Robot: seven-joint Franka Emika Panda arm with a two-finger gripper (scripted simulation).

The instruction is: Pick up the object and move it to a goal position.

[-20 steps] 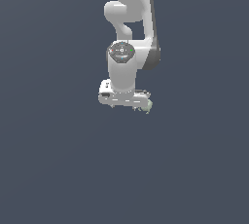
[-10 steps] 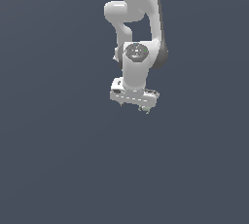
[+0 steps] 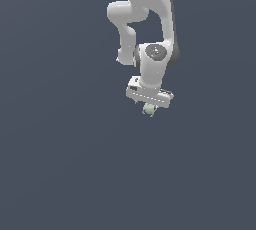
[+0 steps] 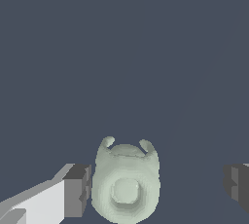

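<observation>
From the exterior view, the white arm (image 3: pixel 150 29) reaches down over the plain dark grey bench (image 3: pixel 60 164), and the small pale green lump (image 3: pixel 149 109) peeks out just under the white gripper (image 3: pixel 148 105) bar, though from here I cannot tell whether it is touching the surface below. Over to the wrist view: the lump (image 4: pixel 125 184), with its two little knobs on one end, sits between the jaws, which stand apart, one dark pad (image 4: pixel 78 191) just beside or touching it, the other pad (image 4: pixel 237 185) well clear with open space between.
</observation>
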